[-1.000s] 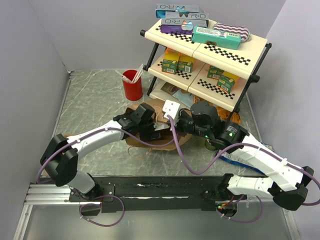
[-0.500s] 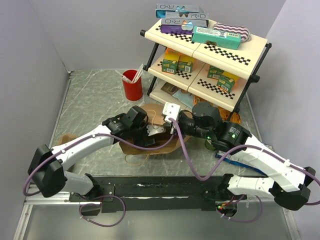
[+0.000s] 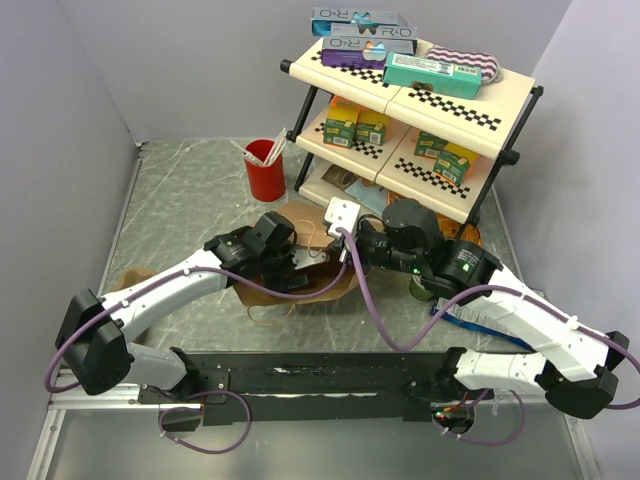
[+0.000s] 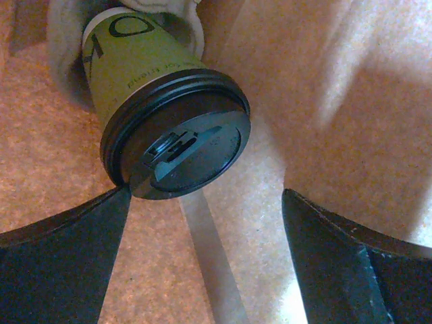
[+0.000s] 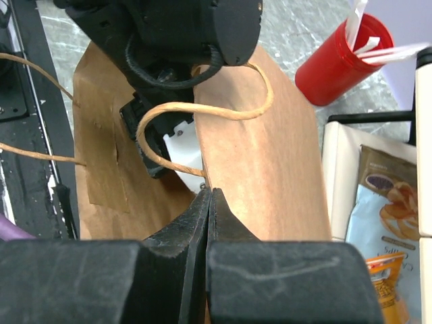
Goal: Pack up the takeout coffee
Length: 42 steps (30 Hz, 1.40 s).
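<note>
Since a second earlier the left gripper (image 4: pixel 206 202) had swung leftward | jaws spread, holding nothing | takeout coffee (image 4: pixel 172 128) lay on its side inside the paper bag (image 5: pixel 270 155) | right gripper (image 5: pixel 209 202) pinched the bag's rim | best withdrawn straight, clear of the lid

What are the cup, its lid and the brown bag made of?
The cup looks like matte green paper, with lettering printed on its side. Its lid seems to be black plastic: moulded rim ridges and a slight sheen. The bag appears to be brown kraft paper, with a fibrous, creased, dull surface.
</note>
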Motion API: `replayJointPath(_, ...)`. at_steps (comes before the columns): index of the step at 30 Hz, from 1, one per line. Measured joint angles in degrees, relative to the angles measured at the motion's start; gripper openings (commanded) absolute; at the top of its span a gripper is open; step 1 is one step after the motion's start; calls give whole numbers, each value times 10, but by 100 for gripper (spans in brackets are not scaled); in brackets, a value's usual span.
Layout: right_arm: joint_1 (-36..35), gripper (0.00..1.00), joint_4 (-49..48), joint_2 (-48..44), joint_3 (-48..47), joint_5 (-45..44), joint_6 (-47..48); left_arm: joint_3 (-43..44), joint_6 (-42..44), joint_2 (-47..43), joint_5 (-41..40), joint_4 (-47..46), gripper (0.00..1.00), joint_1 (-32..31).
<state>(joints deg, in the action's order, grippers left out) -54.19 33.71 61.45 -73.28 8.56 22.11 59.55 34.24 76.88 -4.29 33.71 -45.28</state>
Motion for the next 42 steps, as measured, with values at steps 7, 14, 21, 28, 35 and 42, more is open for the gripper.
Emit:
replayJointPath(7, 23, 0, 34, 21, -42, 32, -39, 6, 0, -6, -5, 3, 100, -1)
replayJointPath(14, 31, 0, 70, 39, -85, 61, -67, 20, 0, -17, 41, 48, 99, 0)
replayJointPath(21, 34, 0, 84, 52, -94, 73, -80, 14, -7, -17, 64, 65, 85, 2)
replayJointPath(28, 35, 0, 86, 53, -95, 75, -80, 11, -9, -19, 55, 62, 71, 0)
replayJointPath(35, 35, 0, 89, 53, -95, 74, -79, 7, -8, -19, 28, 51, 69, -6)
replayJointPath(42, 36, 0, 93, 53, -95, 74, -79, 7, -5, -19, 12, 47, 66, -9)
